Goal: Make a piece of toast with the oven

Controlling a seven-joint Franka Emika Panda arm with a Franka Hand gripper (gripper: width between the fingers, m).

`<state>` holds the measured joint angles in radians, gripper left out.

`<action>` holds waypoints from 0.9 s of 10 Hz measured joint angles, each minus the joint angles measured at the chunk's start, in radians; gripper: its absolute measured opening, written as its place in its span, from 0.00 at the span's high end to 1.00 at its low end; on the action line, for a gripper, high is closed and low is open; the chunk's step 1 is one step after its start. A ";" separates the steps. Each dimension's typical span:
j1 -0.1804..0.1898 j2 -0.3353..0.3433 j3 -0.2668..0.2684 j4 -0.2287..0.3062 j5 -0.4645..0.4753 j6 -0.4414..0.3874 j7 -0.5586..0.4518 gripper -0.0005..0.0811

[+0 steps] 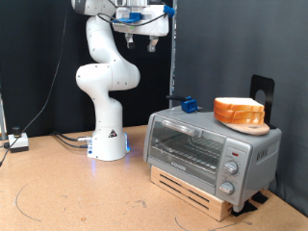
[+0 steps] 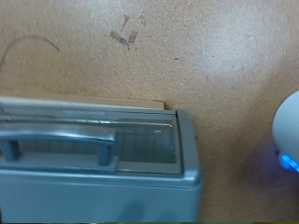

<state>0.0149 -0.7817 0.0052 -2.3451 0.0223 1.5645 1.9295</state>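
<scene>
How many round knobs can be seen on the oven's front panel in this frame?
2, stacked in a column on the oven's front panel at the exterior view's right, beside the glass door: top knob, bottom knob. The wrist view shows none.

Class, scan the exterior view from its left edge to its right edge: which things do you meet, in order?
White box with cables → robot base → gripper, high near the top → blue object on the oven → oven → piece of toast on its wooden dish.
</scene>
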 joint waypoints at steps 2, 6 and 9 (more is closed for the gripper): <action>0.034 0.009 -0.028 0.000 -0.033 -0.004 -0.214 0.01; 0.098 0.005 -0.048 0.000 0.044 0.014 -0.423 0.01; 0.140 0.024 -0.071 -0.002 0.042 0.021 -0.593 0.01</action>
<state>0.1551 -0.7576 -0.0658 -2.3473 0.0648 1.5857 1.3364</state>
